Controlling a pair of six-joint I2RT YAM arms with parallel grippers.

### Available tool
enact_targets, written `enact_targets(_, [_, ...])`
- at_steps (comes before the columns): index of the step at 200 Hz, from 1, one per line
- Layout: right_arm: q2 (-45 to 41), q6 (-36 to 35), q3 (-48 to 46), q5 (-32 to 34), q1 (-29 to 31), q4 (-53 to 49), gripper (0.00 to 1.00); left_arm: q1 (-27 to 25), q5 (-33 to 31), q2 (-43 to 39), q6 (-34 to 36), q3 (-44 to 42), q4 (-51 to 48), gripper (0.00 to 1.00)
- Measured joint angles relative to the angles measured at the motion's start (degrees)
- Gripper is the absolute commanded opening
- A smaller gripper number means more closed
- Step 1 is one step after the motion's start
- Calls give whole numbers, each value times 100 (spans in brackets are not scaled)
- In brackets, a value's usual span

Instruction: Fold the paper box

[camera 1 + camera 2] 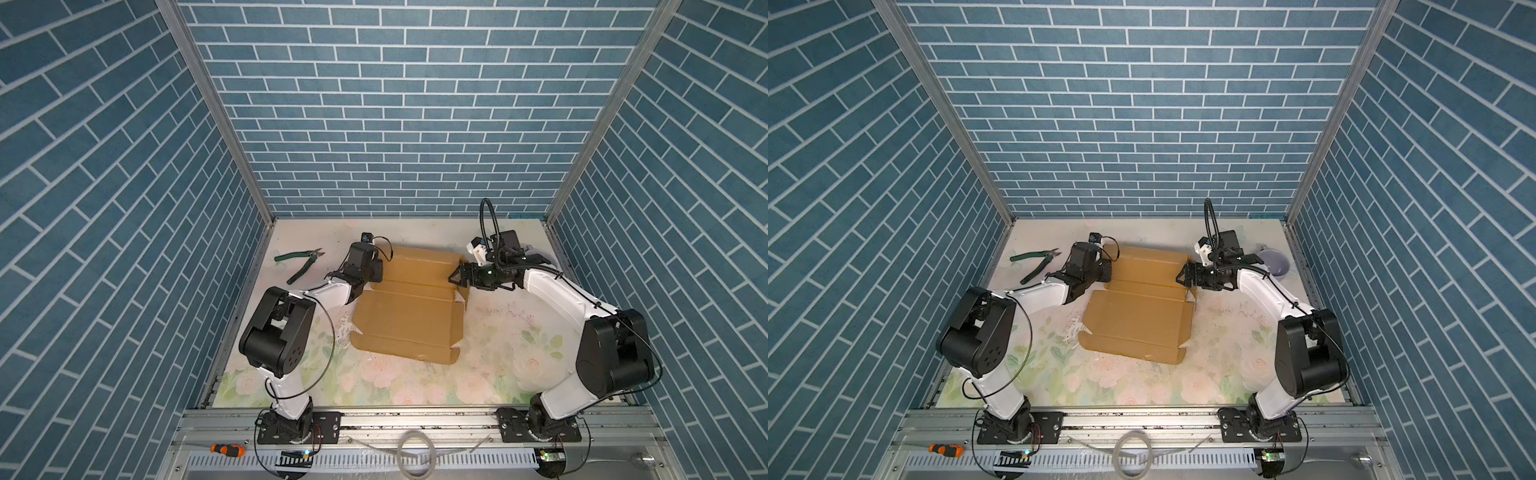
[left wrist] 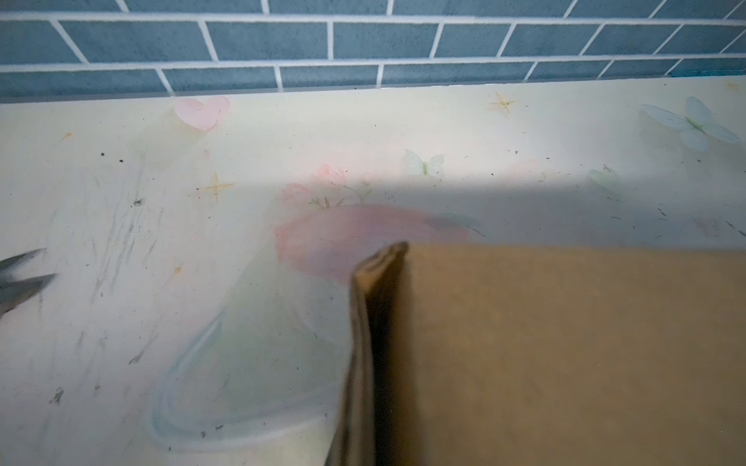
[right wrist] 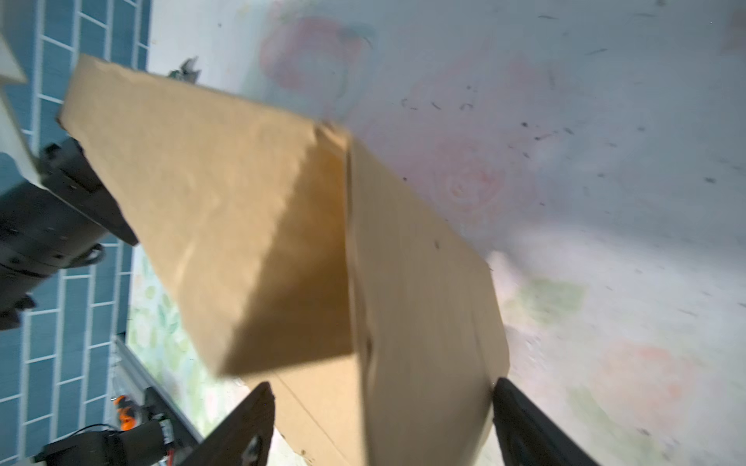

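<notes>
The paper box (image 1: 409, 309) (image 1: 1138, 318) is a flat brown cardboard sheet with creases and flaps, lying mid-table in both top views. Its far panel is lifted. My left gripper (image 1: 374, 271) (image 1: 1108, 270) sits at that panel's left end. In the left wrist view a folded edge of the box (image 2: 363, 343) runs straight down to the hidden jaws, which are shut on it. My right gripper (image 1: 457, 280) (image 1: 1183, 277) (image 3: 383, 427) is open at the right end. Its dark fingers (image 3: 250, 423) straddle an upright side flap (image 3: 424, 302) without clamping it.
Green-handled pliers (image 1: 301, 262) (image 1: 1038, 264) lie left of the box near the left wall, tips showing (image 2: 20, 278). A lilac cup (image 1: 1277, 264) stands at the back right behind the right arm. An orange screwdriver (image 1: 226, 449) and coiled tube (image 1: 415, 451) lie on the front rail.
</notes>
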Motion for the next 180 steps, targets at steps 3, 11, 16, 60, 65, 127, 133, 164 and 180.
enact_targets(3, [-61,-17,-24,46,2,-46,85,0,0,0,-7,2,-9,0])
enact_targets(11, [-216,-26,-96,157,4,-120,85,0,0,0,-26,2,-17,0])
enact_targets(16, [-299,-31,-138,210,7,-179,85,0,0,0,-35,2,-20,0])
enact_targets(60, [-796,-61,-299,754,-7,-627,74,0,-4,0,-28,20,-59,0])
enact_targets(65, [-846,-61,-299,833,-7,-686,72,0,-4,0,-22,42,-98,0])
enact_targets(127, [-1917,190,-122,2072,999,-1338,52,0,-2,0,28,212,-470,0])
enact_targets(133, [-1878,286,-140,2074,1180,-1307,49,0,-2,0,31,216,-492,0])
enact_targets(164, [-1344,636,-693,1958,1751,-691,43,0,13,39,72,356,-686,0])
enact_targets(180, [-994,710,-1073,1917,1840,-343,41,4,44,94,101,452,-774,0])
